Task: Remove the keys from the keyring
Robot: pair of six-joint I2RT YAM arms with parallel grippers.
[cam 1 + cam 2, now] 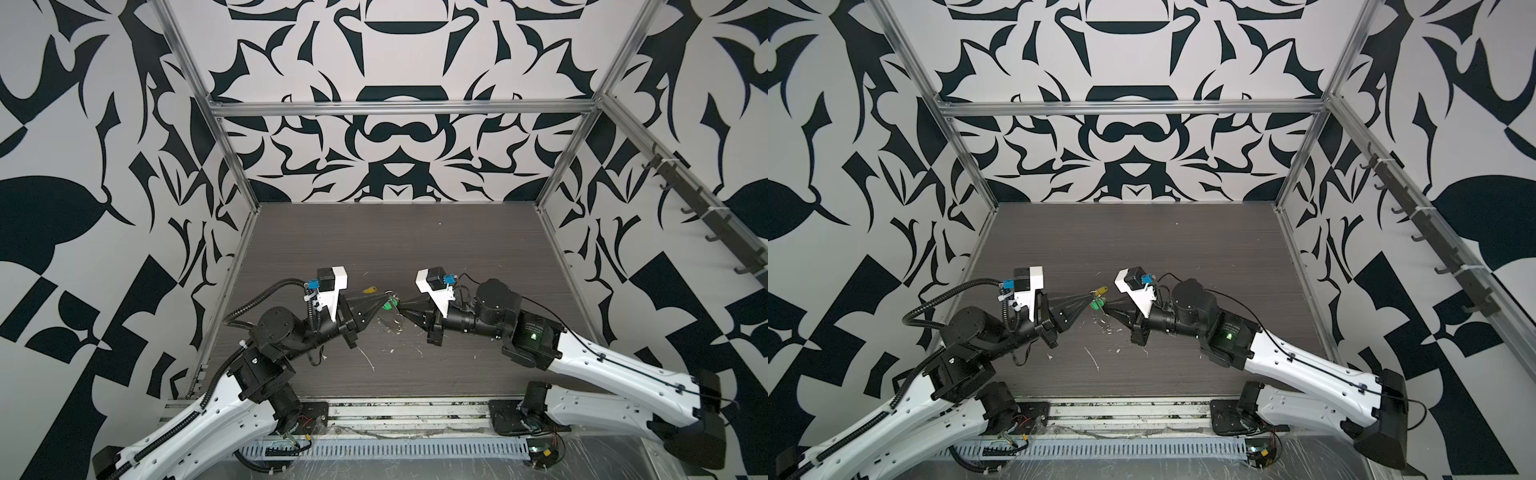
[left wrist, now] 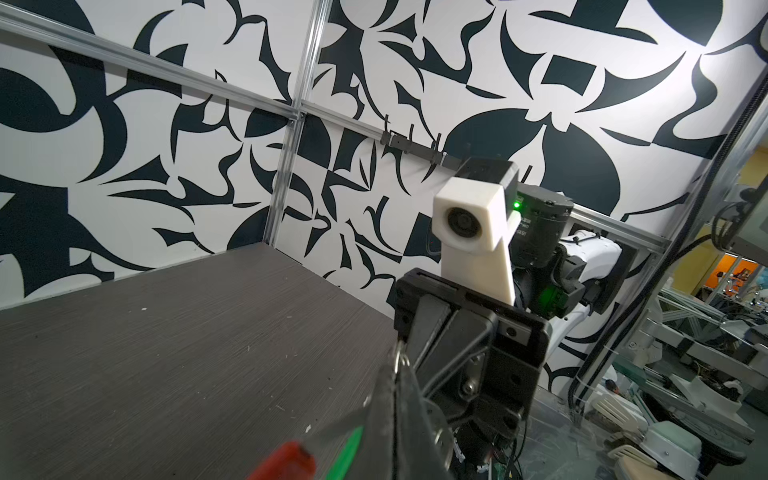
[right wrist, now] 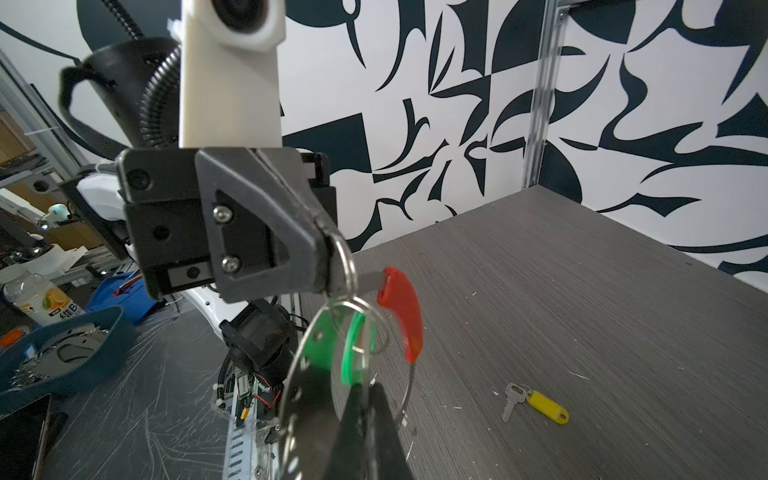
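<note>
The keyring hangs in the air between both grippers: a thin metal loop with a red-headed key, blurred in the left wrist view (image 2: 286, 460). My left gripper (image 1: 387, 296) (image 1: 1091, 294) (image 2: 397, 363) (image 3: 329, 266) is shut on the loop close to the red-headed key. The green key (image 1: 387, 306) (image 1: 1096, 305) (image 3: 356, 349) dangles from the loop. My right gripper (image 1: 400, 309) (image 1: 1106, 308) (image 3: 365, 384) is shut on its lower end. The yellow key (image 1: 370, 289) (image 1: 1101, 289) (image 3: 545, 407) lies apart on the table, with a silver key blade beside it.
White scraps (image 1: 370, 361) litter the dark wood table (image 1: 395, 249). Aluminium frame posts (image 1: 237, 166) stand at the back corners. A black hook rail (image 1: 702, 208) runs along the right wall. Off the table, a blue tray (image 3: 62, 353) holds metal parts.
</note>
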